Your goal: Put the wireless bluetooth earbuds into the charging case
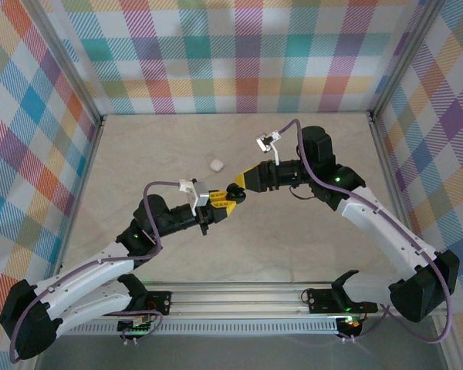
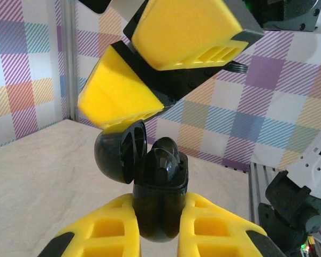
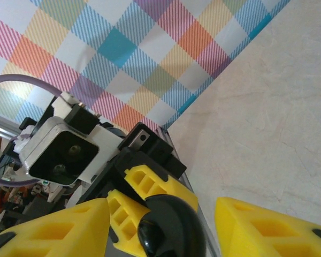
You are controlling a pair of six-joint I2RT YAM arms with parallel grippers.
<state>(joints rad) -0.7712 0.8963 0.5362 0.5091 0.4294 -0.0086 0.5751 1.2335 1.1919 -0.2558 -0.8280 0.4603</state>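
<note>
My left gripper (image 2: pixel 159 215) is shut on the body of a black charging case (image 2: pixel 161 187) and holds it upright above the table. Its lid (image 2: pixel 116 152) hangs open to the left. Two black wireless bluetooth earbuds (image 2: pixel 163 159) sit in the case, heads up. My right gripper (image 3: pixel 160 217) is open, with a yellow finger on either side of the rounded black lid (image 3: pixel 175 222) and a gap on both sides. In the left wrist view its fingers (image 2: pixel 120 99) hover just above the open lid. In the top view the two grippers meet at mid-table, left (image 1: pixel 217 203) and right (image 1: pixel 234 190).
A small white rounded case (image 1: pixel 214 164) lies on the beige table (image 1: pixel 309 254) just beyond the grippers. Checked cloth walls and metal posts (image 1: pixel 100 123) enclose the table. A metal rail (image 1: pixel 239 297) with the arm bases runs along the near edge.
</note>
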